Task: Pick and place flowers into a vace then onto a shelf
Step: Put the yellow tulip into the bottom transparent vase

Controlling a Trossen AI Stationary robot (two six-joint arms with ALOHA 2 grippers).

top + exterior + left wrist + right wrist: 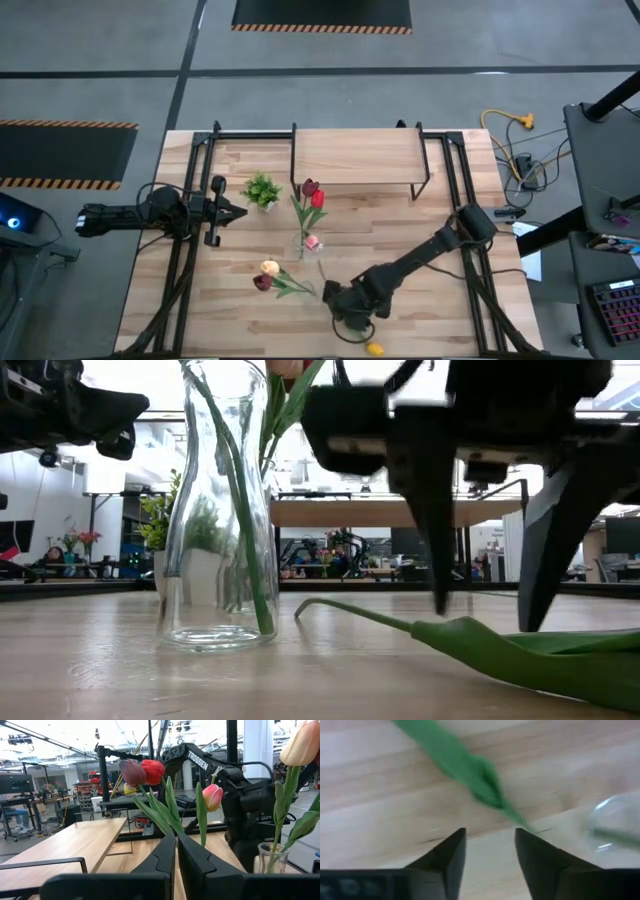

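A clear glass vase stands mid-table and holds red, maroon and pink tulips. A peach tulip and a maroon tulip stand in a second glass vase on its near side. A yellow tulip lies at the near edge, and its green leaf rests flat on the table. My right gripper is open and points down, one finger on each side of that leaf, just above it. My left gripper is shut and hovers left of the vase. The shelf stands at the far side.
A small bushy green plant in a white pot stands between my left gripper and the vase. Black frame rails run along both table sides. The shelf's black legs stand on the far boards. Bare wood lies right of the vase.
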